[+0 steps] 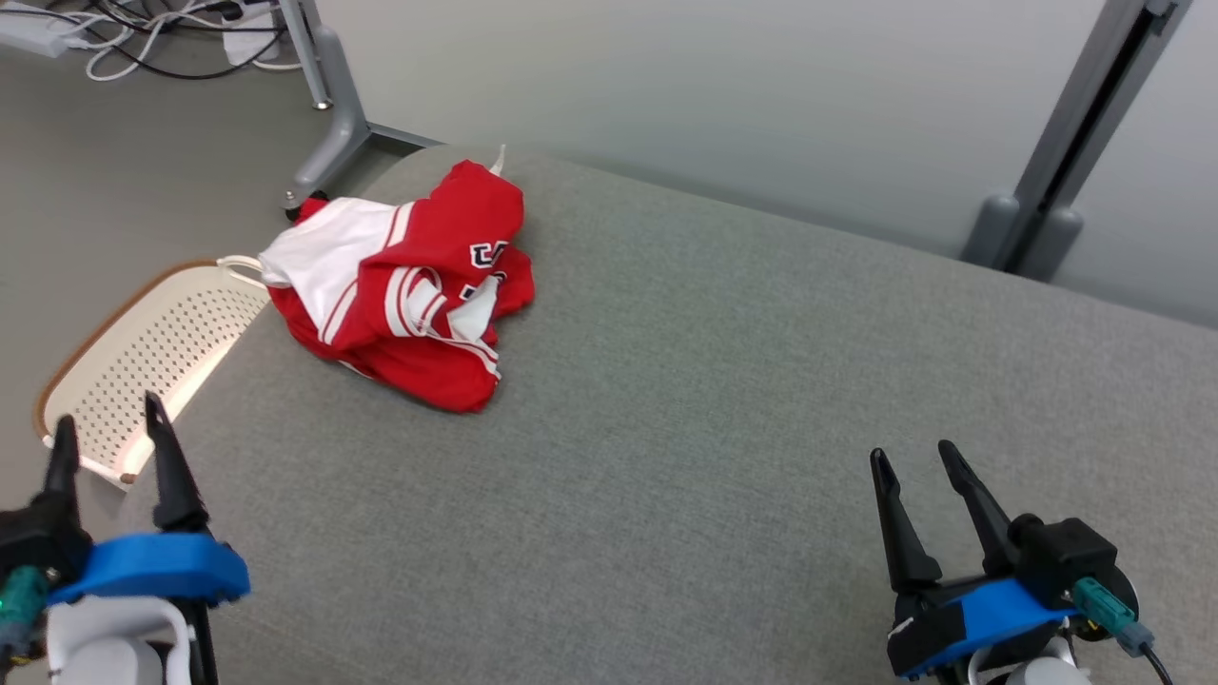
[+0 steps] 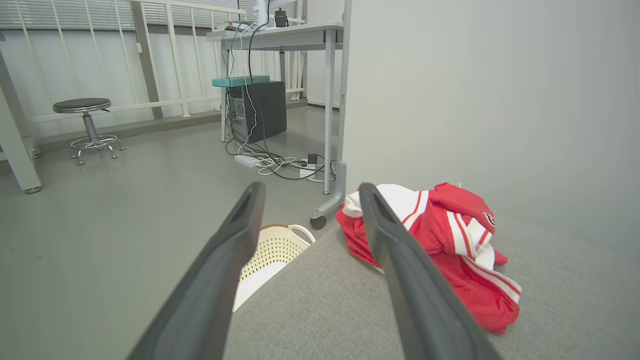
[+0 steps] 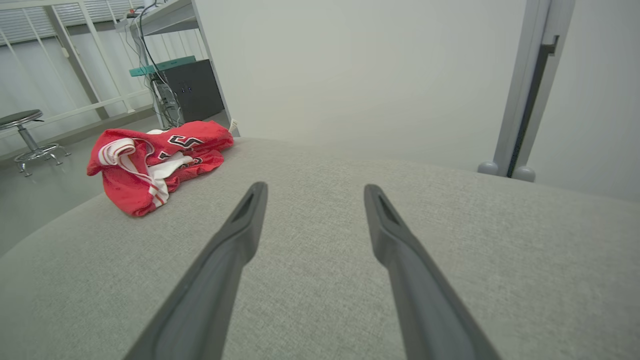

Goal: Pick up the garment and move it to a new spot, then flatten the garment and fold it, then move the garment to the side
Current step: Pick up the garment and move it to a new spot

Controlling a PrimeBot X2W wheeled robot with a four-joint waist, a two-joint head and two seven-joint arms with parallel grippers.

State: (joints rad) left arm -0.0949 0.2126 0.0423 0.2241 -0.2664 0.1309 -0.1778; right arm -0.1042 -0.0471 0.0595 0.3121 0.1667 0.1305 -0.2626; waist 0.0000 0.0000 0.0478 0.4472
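Note:
A crumpled red and white garment (image 1: pixel 404 285) with black lettering lies bunched near the far left edge of the grey padded surface (image 1: pixel 723 400). It also appears in the left wrist view (image 2: pixel 450 240) and the right wrist view (image 3: pixel 155 160). My left gripper (image 1: pixel 109 428) hovers open at the lower left, over the surface's left edge, well short of the garment. My right gripper (image 1: pixel 913 461) stands open at the lower right above bare grey fabric, far from the garment. Both hold nothing.
A cream perforated basket (image 1: pixel 143 352) sits on the floor beside the surface's left edge. Behind it stands a desk leg on a caster (image 1: pixel 328 143), with cables (image 1: pixel 143 38). A grey post (image 1: pixel 1075 152) rises at the back right. A stool (image 2: pixel 87 125) stands farther off.

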